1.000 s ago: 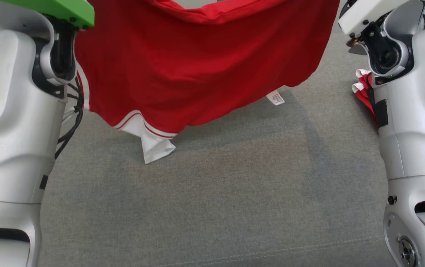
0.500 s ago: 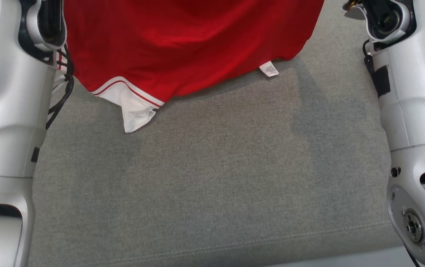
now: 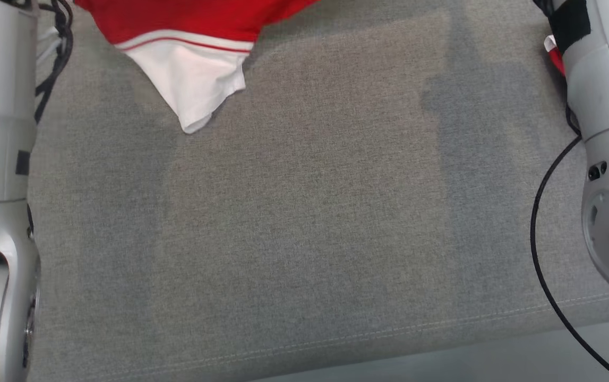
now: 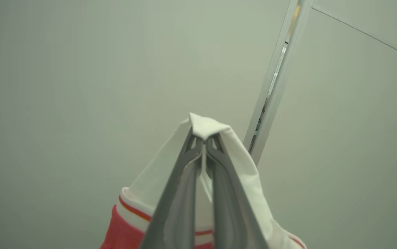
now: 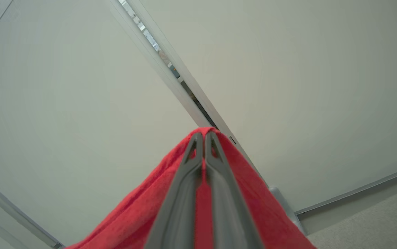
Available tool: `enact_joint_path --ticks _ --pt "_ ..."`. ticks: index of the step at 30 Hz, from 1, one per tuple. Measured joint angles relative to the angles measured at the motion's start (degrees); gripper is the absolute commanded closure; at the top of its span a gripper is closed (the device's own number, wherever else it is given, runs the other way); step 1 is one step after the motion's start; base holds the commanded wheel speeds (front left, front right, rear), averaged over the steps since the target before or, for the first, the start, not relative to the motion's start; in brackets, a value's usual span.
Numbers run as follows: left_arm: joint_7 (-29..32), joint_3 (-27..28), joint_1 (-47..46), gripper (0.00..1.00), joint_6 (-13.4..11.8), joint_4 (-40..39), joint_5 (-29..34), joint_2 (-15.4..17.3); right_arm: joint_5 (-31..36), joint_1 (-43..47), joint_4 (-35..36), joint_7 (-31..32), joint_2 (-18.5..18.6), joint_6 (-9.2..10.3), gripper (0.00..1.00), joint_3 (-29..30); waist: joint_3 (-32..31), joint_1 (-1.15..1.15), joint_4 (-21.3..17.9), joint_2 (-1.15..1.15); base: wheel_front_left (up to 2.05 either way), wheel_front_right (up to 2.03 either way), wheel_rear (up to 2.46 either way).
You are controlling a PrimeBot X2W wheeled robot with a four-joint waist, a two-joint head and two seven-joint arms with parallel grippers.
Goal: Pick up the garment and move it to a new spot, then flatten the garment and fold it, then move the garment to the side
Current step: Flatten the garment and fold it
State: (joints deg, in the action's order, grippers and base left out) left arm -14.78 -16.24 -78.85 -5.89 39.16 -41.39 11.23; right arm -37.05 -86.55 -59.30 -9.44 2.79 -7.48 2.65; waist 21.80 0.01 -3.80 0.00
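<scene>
Plainly, the left gripper (image 4: 203,145) is clamped on a white sleeve (image 4: 156,173) of the garment (image 3: 193,13) and the right gripper (image 5: 204,138) on its red cloth (image 5: 257,204), holding it lifted over the grey cushion (image 3: 309,223), with laying down, flattening, folding and shifting aside not yet done.

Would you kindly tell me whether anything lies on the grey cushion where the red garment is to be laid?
Nothing visible does. The left gripper and right gripper are shut on the garment, which hangs over the grey cushion. A black cable loops near its right edge, beside the right arm.
</scene>
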Motion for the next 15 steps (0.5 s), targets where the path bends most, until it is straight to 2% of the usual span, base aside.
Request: enact_joint_path --ticks 3,7,10,15 --pt "-0.23 3.08 -1.68 1.0 -0.66 -4.13 4.53 -0.46 -1.25 -3.49 -2.3 -4.26 0.07 0.0 1.0 -0.32 -0.46 -0.01 -0.17 0.0 0.0 0.0 0.0" --pt "-0.24 7.64 -1.24 1.0 -0.63 -9.58 9.95 -2.67 -1.32 -5.68 -0.46 -5.36 -0.1 0.0 1.0 0.75 -1.07 0.0 0.08 0.0 0.0 0.0 0.0" --pt "-0.26 10.89 -0.57 1.0 0.93 -12.15 12.1 -3.96 1.13 -5.65 5.13 -5.6 0.11 -0.01 1.0 3.11 -1.42 -0.01 0.27 0.0 0.0 0.0 0.0" --pt "-0.33 12.85 3.31 1.0 3.94 -11.16 13.88 -6.31 3.93 -1.68 6.33 -5.6 0.08 0.0 1.0 2.01 -0.71 -0.01 1.05 0.0 0.0 0.0 0.0"
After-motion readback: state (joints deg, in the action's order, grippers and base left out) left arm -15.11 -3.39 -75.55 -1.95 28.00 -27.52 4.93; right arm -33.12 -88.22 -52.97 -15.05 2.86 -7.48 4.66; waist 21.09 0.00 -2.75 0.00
